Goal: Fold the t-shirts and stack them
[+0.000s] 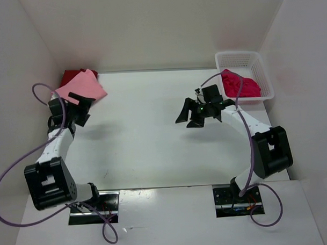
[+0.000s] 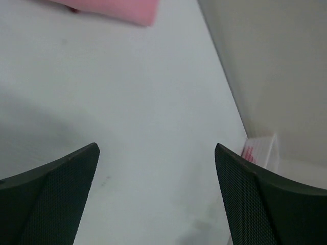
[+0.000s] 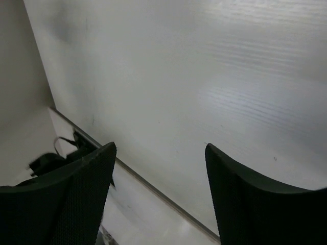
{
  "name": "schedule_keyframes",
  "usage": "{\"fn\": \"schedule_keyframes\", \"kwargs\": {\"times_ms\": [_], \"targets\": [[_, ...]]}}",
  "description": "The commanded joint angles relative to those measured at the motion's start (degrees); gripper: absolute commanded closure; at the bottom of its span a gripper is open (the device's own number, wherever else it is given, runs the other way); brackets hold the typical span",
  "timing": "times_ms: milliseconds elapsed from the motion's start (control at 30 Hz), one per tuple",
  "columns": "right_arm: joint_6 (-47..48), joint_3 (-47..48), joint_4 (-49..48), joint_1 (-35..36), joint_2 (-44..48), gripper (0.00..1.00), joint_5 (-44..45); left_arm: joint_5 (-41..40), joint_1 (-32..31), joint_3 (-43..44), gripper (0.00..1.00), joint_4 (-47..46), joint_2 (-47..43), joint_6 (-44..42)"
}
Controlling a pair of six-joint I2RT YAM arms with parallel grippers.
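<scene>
A folded light pink t-shirt (image 1: 80, 88) lies on a dark red t-shirt (image 1: 71, 75) in the back left corner of the table. The pink one's edge also shows at the top of the left wrist view (image 2: 117, 7). A crumpled crimson-pink t-shirt (image 1: 240, 83) sits in the white mesh basket (image 1: 261, 70) at the back right. My left gripper (image 1: 83, 108) (image 2: 156, 148) hovers just in front of the stack, open and empty. My right gripper (image 1: 189, 117) (image 3: 161, 148) hangs over the table left of the basket, open, with nothing between its fingers.
White walls close in the table on the left, back and right. The basket appears small and far off in the left wrist view (image 2: 260, 150). In the right wrist view I see the table's near edge (image 3: 153, 186) and a black base mount (image 3: 51, 158).
</scene>
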State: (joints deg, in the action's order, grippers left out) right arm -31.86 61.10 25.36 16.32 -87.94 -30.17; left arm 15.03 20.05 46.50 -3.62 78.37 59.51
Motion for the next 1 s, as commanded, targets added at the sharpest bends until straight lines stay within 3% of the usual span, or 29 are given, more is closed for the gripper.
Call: {"fn": "schedule_keyframes", "kwargs": {"times_ms": [0,33,67,100,200,267,333,400,500,600,800,900,967], "targets": [[-3.11,-2.65,-5.05,5.9,-0.48,0.29,1.78,2.1,-7.55,-0.62,0.0,3.69,-4.27,-6.59],[-4.26,-4.31,-7.67,9.49,0.22,0.61,1.78,2.11,-12.79,-1.49,0.01,4.4,-5.15,-7.29],[-6.7,-4.32,-8.74,11.18,0.23,0.88,1.78,2.11,-15.54,-2.2,0.14,4.93,-5.16,-7.3],[-7.42,-4.32,-8.75,12.67,0.23,1.0,2.92,3.33,-18.27,-2.99,0.2,5.63,-5.85,-7.3],[-8.04,-0.38,-6.39,15.06,-0.39,0.99,5.64,7.19,-27.77,-4.92,0.39,5.64,-5.86,-4.49],[-9.18,0.16,-5.68,15.76,-0.39,1.0,7.05,8.52,-33.22,-5.72,0.45,6.17,-5.16,-3.17],[-8.05,0.16,-6.81,15.76,1.45,1.0,8.02,12.28,-34.81,-6.33,0.52,5.38,-3.49,-2.46],[-9.35,2.51,-6.22,14.72,3.91,1.0,15.53,13.19,-35.43,-6.33,0.56,5.38,-1.21,-3.86],[-8.67,9.52,-1.12,4.28,1.82,1.0,16.98,13.89,-35.43,-3.53,0.62,6.07,1.69,-7.29],[-5.43,19.53,5.73,-6.01,-3.8,1.0,24.69,13.89,-35.43,0.25,0.62,7.3,4.24,-10.89],[-2.68,35.03,8.03,-19.9,-15.57,1.0,36.4,18.8,-35.43,3.68,0.48,7.31,8.02,-16.61],[-1.28,43.29,11.36,-25.01,-24.25,1.0,36.42,21.18,-35.43,4.21,0.42,7.31,9.34,-18.72],[-1.28,47.59,12.07,-26.42,-27.79,0.93,35.8,21.8,-35.43,4.21,0.4,6.52,9.35,-18.72]]}}
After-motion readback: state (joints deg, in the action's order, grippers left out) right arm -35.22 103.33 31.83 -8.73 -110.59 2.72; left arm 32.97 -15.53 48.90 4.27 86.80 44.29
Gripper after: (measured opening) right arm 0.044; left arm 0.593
